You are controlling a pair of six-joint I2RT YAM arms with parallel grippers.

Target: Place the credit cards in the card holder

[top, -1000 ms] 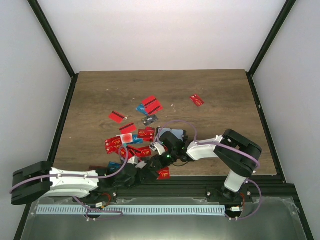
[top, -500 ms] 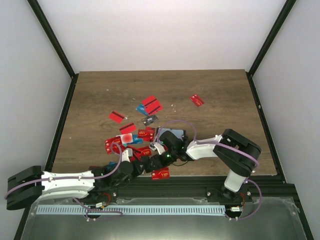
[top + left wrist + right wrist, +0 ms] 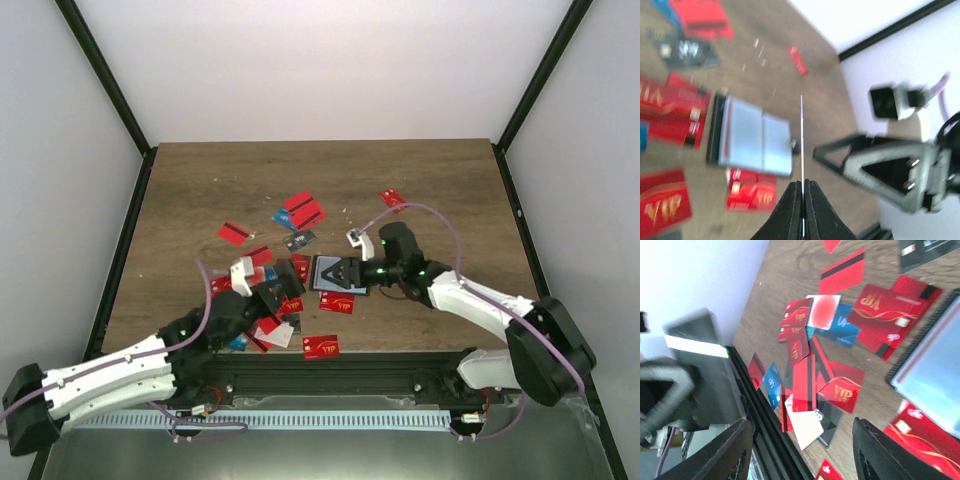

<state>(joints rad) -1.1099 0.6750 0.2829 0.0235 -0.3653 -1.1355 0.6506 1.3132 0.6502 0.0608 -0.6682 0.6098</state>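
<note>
While the left fingers (image 3: 801,192) are pinched tight on one held card (image 3: 801,135), seen edge-on, the right fingers (image 3: 347,272) stand apart and empty well above the card holder (image 3: 328,270), which lies open at mid-frame. Other credit cards (image 3: 303,210) litter the wood-grain counter (image 3: 440,190), mostly left of centre. I'd judge them light, stiff and slick; gripping a short edge leaves the length free for a pocket. White walls, black frame posts.
</note>
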